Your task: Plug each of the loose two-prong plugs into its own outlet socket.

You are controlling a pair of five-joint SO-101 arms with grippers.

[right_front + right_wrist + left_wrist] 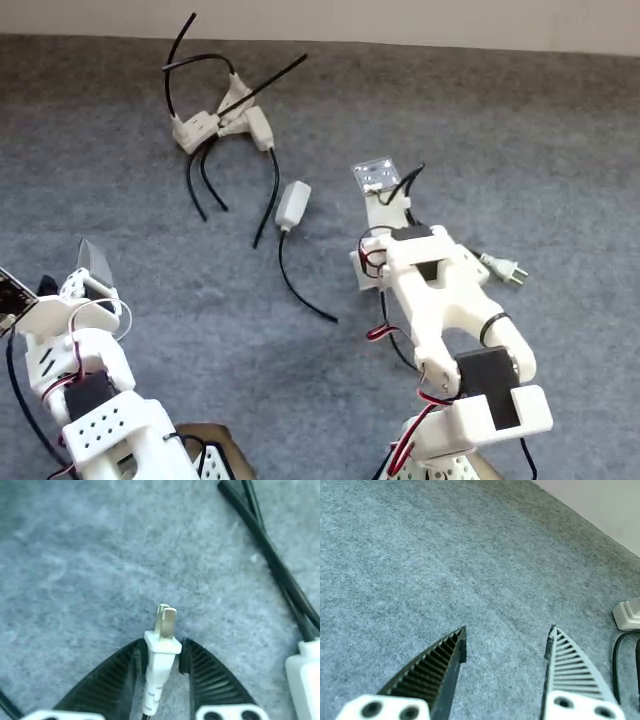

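- The right gripper [163,644] clamped a white two-prong plug [160,662] by its body between black ribbed fingers [115,680]. The metal prongs pointed away over the grey carpeted tabletop [120,180], and the cord ran out of frame.
- Small dots on the pale plate [375,175] at the right arm's far end were too fine to read.
- Near the held plug, a white block [305,680] was cut off by the frame edge, with black cords [280,575] running past it.
- The left gripper [507,630] stood at the near left, jaws spread wide over bare carpet. A white corner piece [627,615] was cropped at the frame's edge.
- A second white two-prong plug [503,268] lay just right of the right arm, its cord hidden under the arm.
- A white oblong socket block [292,203] lay at centre. A tangle of white connectors and black cords [220,125] lay farther left, with open carpet reaching the pale wall [450,20].
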